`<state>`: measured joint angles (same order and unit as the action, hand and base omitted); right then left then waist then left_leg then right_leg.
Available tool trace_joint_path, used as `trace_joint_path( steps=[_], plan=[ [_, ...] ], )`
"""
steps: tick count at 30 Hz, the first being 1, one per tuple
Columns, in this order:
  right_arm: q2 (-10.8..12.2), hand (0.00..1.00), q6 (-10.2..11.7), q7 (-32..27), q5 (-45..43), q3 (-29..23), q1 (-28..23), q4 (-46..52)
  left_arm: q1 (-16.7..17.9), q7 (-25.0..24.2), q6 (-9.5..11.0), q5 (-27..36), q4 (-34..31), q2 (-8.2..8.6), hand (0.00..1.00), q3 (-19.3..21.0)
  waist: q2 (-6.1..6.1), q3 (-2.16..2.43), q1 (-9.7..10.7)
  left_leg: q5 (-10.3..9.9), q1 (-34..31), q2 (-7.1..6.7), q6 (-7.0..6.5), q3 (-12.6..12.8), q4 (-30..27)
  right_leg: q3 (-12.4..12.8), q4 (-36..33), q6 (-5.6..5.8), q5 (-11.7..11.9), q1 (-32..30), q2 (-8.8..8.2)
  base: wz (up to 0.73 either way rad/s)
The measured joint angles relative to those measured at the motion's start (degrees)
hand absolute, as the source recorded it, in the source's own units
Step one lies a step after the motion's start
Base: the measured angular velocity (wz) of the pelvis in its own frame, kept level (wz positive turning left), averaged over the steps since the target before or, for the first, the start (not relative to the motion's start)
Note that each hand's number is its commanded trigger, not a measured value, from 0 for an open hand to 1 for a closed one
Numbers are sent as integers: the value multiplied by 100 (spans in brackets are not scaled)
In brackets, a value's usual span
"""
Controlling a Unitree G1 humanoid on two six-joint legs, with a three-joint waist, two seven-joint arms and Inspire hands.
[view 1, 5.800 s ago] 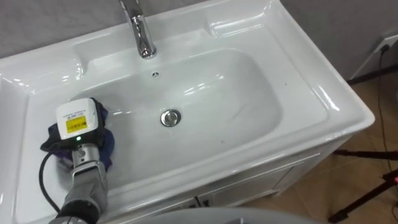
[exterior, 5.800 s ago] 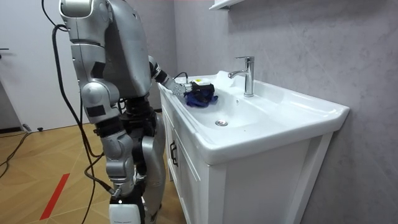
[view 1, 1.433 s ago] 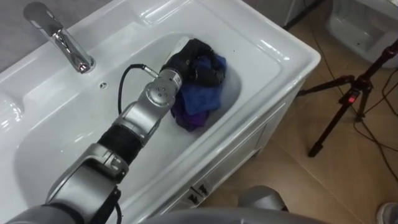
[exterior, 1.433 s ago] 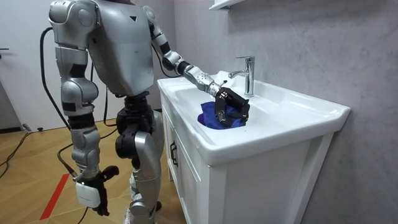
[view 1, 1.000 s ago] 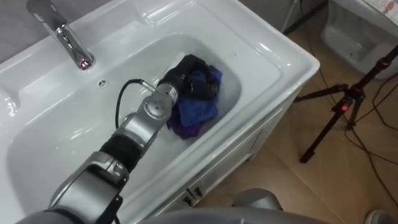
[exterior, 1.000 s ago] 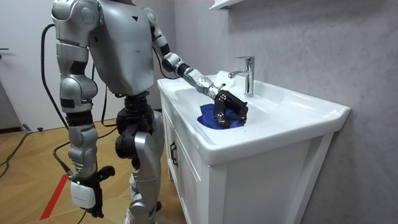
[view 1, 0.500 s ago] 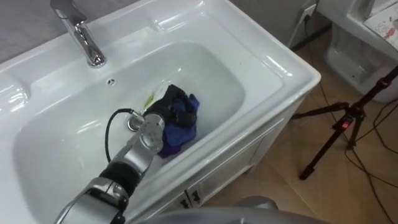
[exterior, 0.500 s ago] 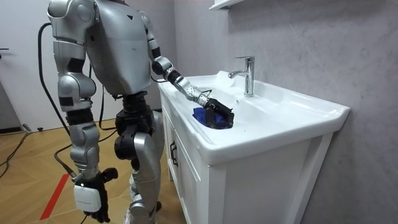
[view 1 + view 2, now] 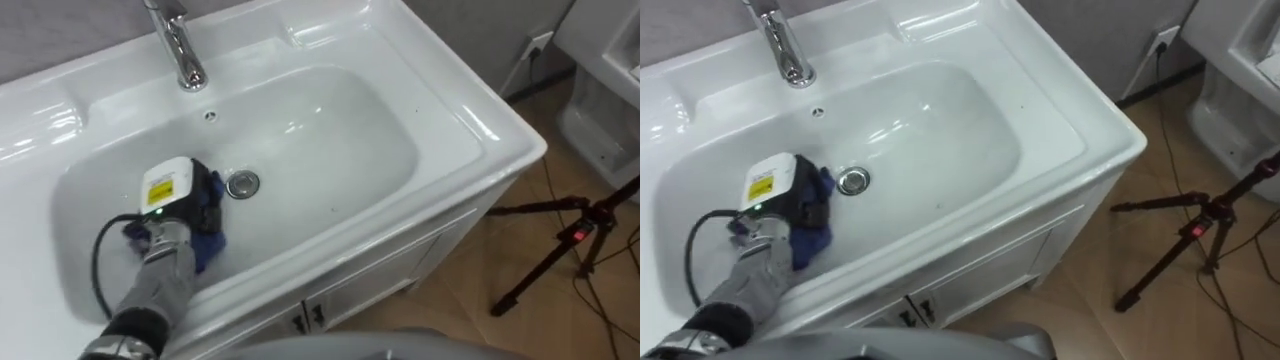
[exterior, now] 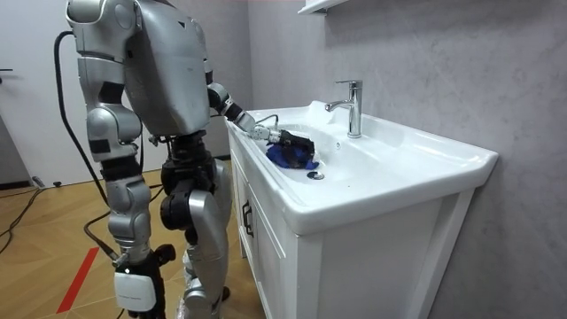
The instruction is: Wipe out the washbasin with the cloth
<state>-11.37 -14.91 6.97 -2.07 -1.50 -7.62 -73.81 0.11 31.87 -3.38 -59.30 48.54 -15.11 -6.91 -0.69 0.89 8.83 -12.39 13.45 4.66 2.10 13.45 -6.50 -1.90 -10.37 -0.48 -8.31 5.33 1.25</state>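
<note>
Left eye view, we see the left robot hand [image 9: 172, 195] resting on a blue cloth [image 9: 207, 243] in the basin [image 9: 340, 140], just left of the drain [image 9: 242, 183], its grip we cannot tell, right robot hand [image 10: 137, 282] hanging by the leg, likewise unclear

Behind the black fingers of our left hand [image 9: 168, 188] sits a white boxy cover with a yellow label; further back, a black cable loops beside a silver-grey forearm. Our right hand [image 10: 132, 286] wears the same white cover.
</note>
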Motion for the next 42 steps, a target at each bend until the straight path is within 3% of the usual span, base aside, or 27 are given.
trace_joint_path(
  steps=[1,6,17,24,29,35,40,42],
  plan=[
    [-52,0,21,12,-44,-9,11,-5,29,120,-177,-223,12,-10,100,20,-32,12,-12,0,29,-2,0,-8,0,-4,47,2,-1,58,-2,8],
    [-135,0,47,115,-252,-447,52,-30,178,300,-370,-897,48,-4,100,35,-175,54,-137,2,113,4,0,-23,0,41,57,-10,-7,98,11,-15],
    [-219,0,53,112,-314,-682,222,-167,356,483,-470,-885,80,3,100,137,-377,47,-202,3,142,73,0,-200,-21,-133,67,-47,-12,136,73,-2],
    [-246,0,181,-105,-160,-766,238,-186,335,534,-461,-830,80,13,100,232,-456,46,-275,3,129,64,0,-564,-30,-209,66,-105,-50,159,69,6],
    [-247,0,311,-227,217,-756,219,-181,332,635,-268,-711,23,12,100,340,-461,41,-295,3,77,64,1,-786,-35,-307,57,-126,-84,161,62,13],
    [-224,0,707,-263,462,-707,258,-186,395,733,-11,-89,-390,42,100,430,-455,19,-290,3,-75,62,1,-891,-115,-478,84,-128,-92,135,34,17],
    [-227,0,817,-393,518,-651,259,-207,440,738,243,517,-973,79,100,790,-456,-27,-298,15,-283,46,23,-988,-129,-646,56,-118,-104,12,-15,18],
    [-220,0,884,-391,549,-649,260,-236,443,734,264,812,-1189,77,100,909,-434,-69,-300,15,-301,43,23,-1052,-129,-707,57,-113,-108,17,-23,16]
  ],
)
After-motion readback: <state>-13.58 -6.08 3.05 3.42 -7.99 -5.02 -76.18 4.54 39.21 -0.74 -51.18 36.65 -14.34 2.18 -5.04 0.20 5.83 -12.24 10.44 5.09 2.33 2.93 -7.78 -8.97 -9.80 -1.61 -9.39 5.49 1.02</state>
